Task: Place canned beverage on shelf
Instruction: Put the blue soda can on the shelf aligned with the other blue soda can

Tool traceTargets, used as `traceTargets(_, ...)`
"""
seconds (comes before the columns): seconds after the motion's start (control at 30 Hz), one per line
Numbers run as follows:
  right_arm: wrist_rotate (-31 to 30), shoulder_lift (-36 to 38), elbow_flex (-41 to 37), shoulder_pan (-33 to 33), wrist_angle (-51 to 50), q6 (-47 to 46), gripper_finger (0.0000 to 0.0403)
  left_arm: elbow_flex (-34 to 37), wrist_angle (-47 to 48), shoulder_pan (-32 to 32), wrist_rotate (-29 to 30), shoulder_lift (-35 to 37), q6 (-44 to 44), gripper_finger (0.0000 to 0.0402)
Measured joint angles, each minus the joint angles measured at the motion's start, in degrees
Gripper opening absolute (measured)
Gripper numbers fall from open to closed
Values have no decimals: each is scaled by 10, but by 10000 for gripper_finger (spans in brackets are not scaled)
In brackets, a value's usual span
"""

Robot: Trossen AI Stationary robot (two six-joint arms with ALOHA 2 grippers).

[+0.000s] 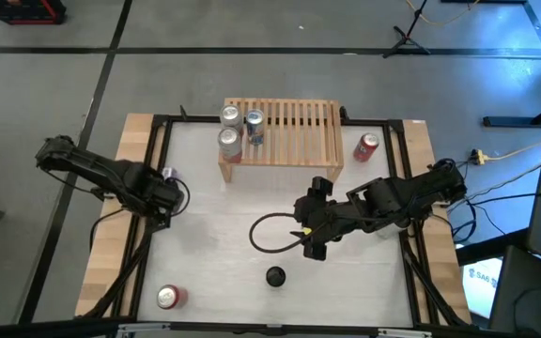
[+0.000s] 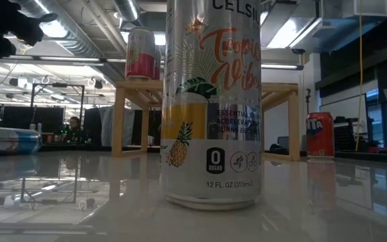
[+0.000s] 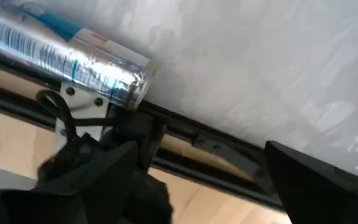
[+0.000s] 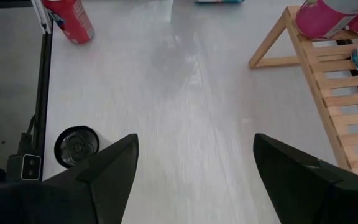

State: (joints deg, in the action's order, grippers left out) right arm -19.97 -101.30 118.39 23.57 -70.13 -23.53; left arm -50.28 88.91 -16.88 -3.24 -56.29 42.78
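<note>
A white desk (image 1: 214,216) is seen from above. The light-wood shelf (image 1: 294,131) stands at its far edge, with three cans (image 1: 230,141) clustered on the left end of its slats. A red can (image 1: 367,146) stands on the desk just right of the shelf. Another red can (image 1: 169,298) stands near the front left corner. The right tool (image 1: 310,230), fingers spread and empty, hangs over the desk's middle. The left tool (image 1: 169,199), also spread, is held at the left edge beside a lying silver-blue can (image 3: 67,53).

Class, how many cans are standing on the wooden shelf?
3, all at the left end of the shelf in the high view: back-left can, back-right can, front can. None appears hidden.
</note>
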Motion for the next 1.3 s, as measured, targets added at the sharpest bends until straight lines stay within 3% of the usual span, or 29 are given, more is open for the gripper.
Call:
traceTargets(0.13, 0, 0, 0, 0, 0, 0, 308, -36, -1, 11, 28, 0, 103, 342)
traceTargets(0.27, -3, 0, 0, 0, 1, 1, 308, -82, 10, 54, 114, 1, 229, 342)
traceTargets(0.33, -5, 0, 0, 0, 3, 5, 308, -90, 7, 88, 136, 0, 243, 342)
traceTargets(0.67, -4, 0, 0, 0, 8, 13, 308, -51, -8, 333, 157, -47, 86, 342)
traceTargets(0.87, 1, 0, 0, 0, 7, 15, 308, -21, -44, 446, 157, -109, 2, 342)
traceTargets(1.07, 7, 0, 0, 1, 6, 18, 308, -1, -72, 507, 141, -168, -44, 342)
traceTargets(1.3, 11, 0, 0, 0, 4, 26, 308, 53, -103, 530, 119, -181, -55, 342)
